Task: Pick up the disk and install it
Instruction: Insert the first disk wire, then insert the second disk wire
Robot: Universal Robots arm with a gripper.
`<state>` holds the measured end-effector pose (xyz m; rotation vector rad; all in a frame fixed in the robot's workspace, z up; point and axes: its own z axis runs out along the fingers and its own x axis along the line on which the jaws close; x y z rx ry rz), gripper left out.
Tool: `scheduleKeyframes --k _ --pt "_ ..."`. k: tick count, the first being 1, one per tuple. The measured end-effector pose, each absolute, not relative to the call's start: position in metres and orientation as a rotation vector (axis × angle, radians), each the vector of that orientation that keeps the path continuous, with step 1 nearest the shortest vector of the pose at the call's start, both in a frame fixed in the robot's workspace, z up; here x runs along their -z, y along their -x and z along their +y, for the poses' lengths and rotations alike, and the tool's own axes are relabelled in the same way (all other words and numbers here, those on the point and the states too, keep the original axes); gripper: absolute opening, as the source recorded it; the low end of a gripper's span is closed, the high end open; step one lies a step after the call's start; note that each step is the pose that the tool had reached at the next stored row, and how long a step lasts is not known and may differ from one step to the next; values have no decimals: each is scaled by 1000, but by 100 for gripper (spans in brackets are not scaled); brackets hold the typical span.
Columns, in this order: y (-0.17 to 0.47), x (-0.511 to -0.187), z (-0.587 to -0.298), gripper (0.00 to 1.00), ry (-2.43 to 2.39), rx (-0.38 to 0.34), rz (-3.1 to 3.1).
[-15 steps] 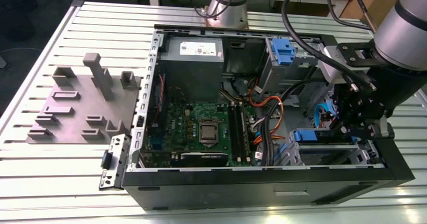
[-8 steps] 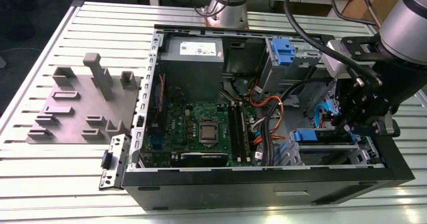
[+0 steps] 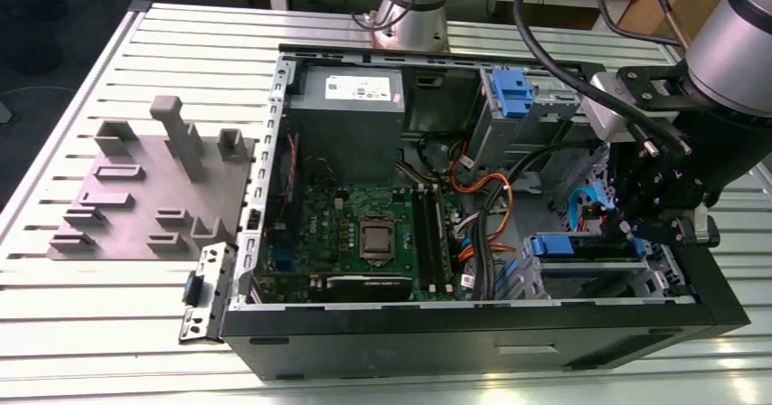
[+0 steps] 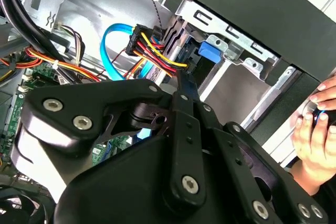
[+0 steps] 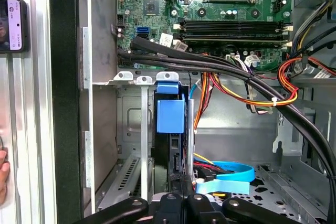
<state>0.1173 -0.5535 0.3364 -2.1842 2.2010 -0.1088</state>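
The disk (image 5: 169, 150) stands edge-on in the lower drive bay of the open computer case (image 3: 483, 337), between silver rails. Its blue carrier frame (image 5: 170, 115) faces up. In the exterior view that blue frame (image 3: 579, 245) lies in the bay at the case's near right corner. My gripper (image 5: 184, 190) is down inside the case at the disk's cable-side end. In the second wrist view its fingers (image 4: 180, 85) meet at the tips, shut, with nothing visible between them. The exterior view has the gripper (image 3: 635, 227) at the right end of the bay.
Red, yellow and black power cables (image 4: 152, 51) and a blue data cable (image 5: 231, 174) crowd the gripper. The motherboard (image 3: 362, 233) is to the exterior view's left, with a grey fixture plate (image 3: 145, 197) outside the case. A person's hand (image 4: 315, 129) rests by the case wall.
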Motion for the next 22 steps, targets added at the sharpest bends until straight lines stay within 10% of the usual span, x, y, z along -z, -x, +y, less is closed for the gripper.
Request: scheduleKeyframes --k 22 --pt "-109 -338 -556 11 2184 109 2201"
